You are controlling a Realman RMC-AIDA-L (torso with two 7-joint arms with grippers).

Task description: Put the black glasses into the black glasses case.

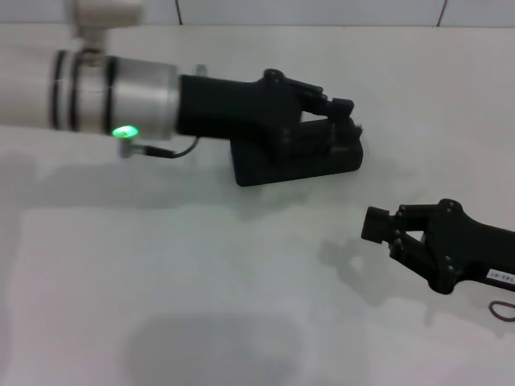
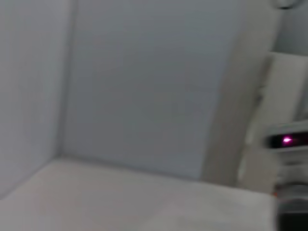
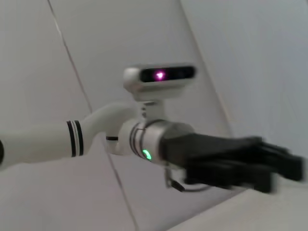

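The black glasses case (image 1: 273, 170) lies on the white table (image 1: 161, 273) a little right of centre. My left gripper (image 1: 342, 117) reaches in from the left and hovers right over the case, covering most of its top. Seen from the side in the right wrist view, the left gripper (image 3: 284, 168) is a dark blur. The black glasses are hidden; I cannot make them out in any view. My right gripper (image 1: 380, 225) rests low at the right, pointing left, apart from the case.
A thin black cable (image 1: 181, 153) hangs under the left wrist. The left arm's wrist camera (image 3: 159, 75) with a pink light shows on top of the left wrist. White walls stand beyond the table's far edge.
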